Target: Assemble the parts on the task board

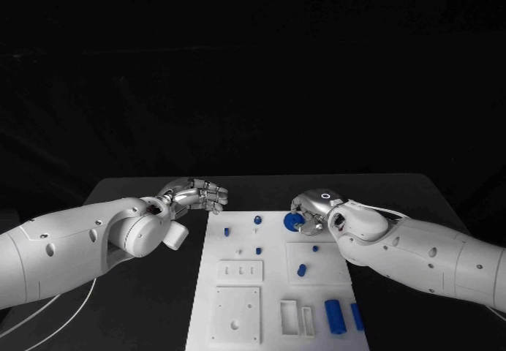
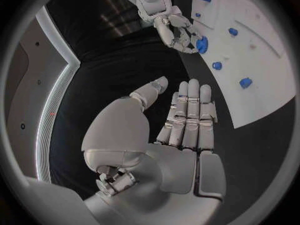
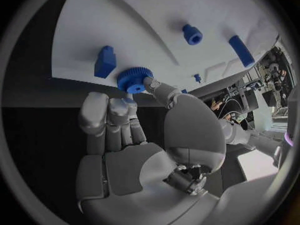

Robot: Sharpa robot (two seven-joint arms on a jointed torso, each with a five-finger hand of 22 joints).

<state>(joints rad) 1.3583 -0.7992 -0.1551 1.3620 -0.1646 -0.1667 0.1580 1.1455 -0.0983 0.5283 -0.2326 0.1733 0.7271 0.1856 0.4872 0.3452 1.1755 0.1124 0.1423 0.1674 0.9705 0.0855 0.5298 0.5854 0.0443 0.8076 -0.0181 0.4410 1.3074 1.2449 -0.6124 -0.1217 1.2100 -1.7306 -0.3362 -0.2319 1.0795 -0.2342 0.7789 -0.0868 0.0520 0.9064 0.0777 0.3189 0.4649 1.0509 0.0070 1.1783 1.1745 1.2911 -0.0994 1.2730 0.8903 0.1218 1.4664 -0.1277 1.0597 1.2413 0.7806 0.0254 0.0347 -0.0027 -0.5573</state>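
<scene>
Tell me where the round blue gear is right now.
In the head view, the blue gear sits at the task board's far right corner, pinched by the right robot hand.

A black table is lying under everything, its dark top reaching to its far edge and spreading out to both sides. Thin white cables are trailing across the table's near left corner.

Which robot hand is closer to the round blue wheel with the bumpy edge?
The right hand: its fingertips pinch the round blue wheel at the task board's far edge. The left hand hovers off the board's other side, holding nothing.
</scene>
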